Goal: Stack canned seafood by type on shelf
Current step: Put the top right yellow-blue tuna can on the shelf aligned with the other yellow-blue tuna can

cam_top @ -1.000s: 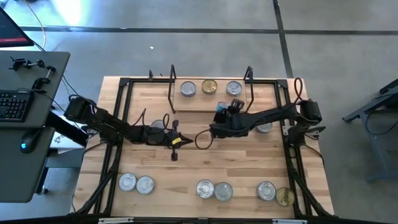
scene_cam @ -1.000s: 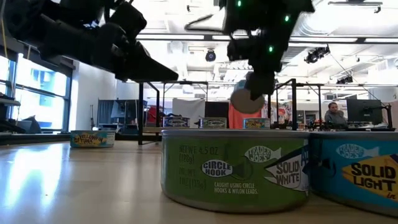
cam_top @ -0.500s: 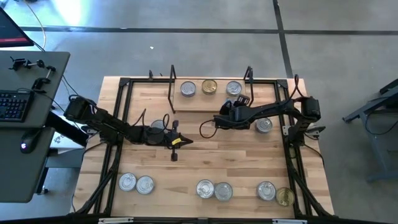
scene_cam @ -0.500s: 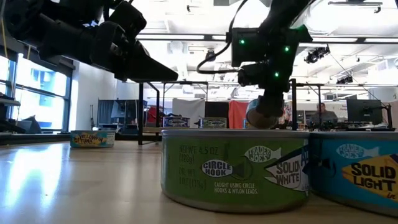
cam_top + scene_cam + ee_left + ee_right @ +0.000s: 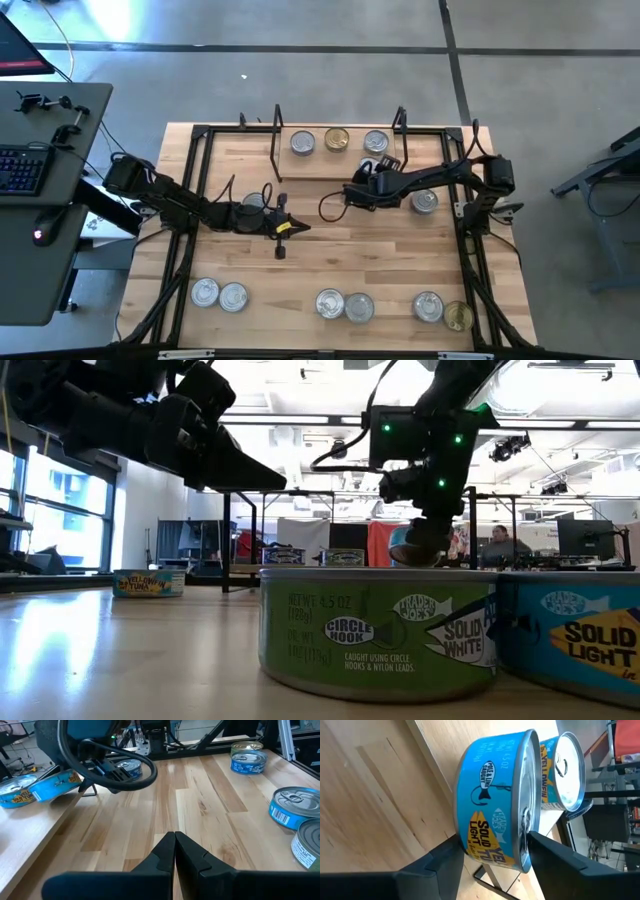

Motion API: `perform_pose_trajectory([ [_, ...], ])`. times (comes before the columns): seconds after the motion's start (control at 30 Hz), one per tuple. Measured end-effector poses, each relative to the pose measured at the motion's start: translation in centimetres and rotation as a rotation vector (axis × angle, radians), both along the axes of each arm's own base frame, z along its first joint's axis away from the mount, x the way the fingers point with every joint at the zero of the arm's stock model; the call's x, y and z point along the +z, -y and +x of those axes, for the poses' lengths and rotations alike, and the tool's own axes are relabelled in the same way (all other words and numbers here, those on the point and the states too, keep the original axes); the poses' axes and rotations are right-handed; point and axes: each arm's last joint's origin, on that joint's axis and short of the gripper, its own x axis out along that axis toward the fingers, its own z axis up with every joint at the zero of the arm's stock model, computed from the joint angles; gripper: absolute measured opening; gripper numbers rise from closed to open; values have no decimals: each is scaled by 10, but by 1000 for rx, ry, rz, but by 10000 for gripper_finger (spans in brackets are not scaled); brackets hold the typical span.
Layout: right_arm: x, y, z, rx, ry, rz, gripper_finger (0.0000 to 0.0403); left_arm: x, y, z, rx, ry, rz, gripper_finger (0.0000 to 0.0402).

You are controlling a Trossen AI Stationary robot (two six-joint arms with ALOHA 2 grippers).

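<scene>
My right gripper (image 5: 368,172) reaches in from the table's right and is opening on a blue-labelled tuna tin (image 5: 495,800) at the near right part of the shelf (image 5: 320,166). The shelf is a light-wood board with black wire uprights, and three tins stand on it in a row: silver (image 5: 303,143), gold (image 5: 337,140), silver (image 5: 376,141). In the low view the blue tin (image 5: 420,545) is under the gripper at about shelf height. My left gripper (image 5: 285,228) is shut and waits above the middle of the table. My right gripper is letting go of the blue tin between its two fingers, one finger (image 5: 442,862) on the base side and the other (image 5: 555,857) on the lid's rim (image 5: 529,827). The fingers come slanting down from the table's right. Whether the tin's base touches the shelf, I cannot tell.
Several tins stand along the table's near edge (image 5: 233,296), (image 5: 345,305), (image 5: 458,317), two of them close in front of the low camera (image 5: 375,630). One tin (image 5: 425,202) sits beside the right arm. The black frame rails run along the table's sides.
My right gripper has carried the blue tin toward the table's far edge and down, from mid-height above the table to about shelf level beside the shelf's right-hand tin. It is now letting go of the tin.
</scene>
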Motion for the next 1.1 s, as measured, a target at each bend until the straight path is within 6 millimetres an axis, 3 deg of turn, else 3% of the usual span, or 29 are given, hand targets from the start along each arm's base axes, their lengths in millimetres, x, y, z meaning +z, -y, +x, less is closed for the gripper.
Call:
perform_pose_trajectory([
  [0.5,9,14,4,-94,75,91,210,0,0,0,0,0,0,3],
  [0.8,9,20,3,-118,86,106,241,-3,0,-1,2,-28,-2,3],
  [1.1,20,23,1,-140,85,106,245,-3,0,-1,3,-29,-3,3],
])
